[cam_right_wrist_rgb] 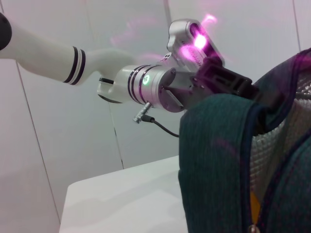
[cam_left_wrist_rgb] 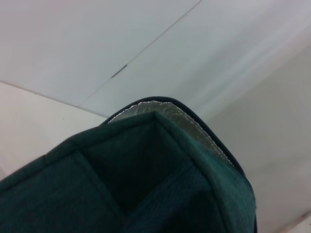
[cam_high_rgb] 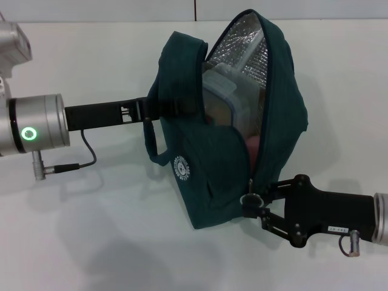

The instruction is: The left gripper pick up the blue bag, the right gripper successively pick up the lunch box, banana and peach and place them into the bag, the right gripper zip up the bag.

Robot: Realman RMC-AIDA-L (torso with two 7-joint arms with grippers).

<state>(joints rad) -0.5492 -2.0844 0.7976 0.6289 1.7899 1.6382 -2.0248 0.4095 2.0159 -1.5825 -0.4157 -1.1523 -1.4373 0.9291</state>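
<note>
Plain white counter [cam_high_rgb: 109, 242], smooth and glossy, stretching across the head view under soft grey shadows. Behind its far edge, pale wall panels [cam_high_rgb: 121, 9] split by one thin dark vertical seam [cam_high_rgb: 194, 9]. Same white panelling, with seams, in both wrist views.
</note>
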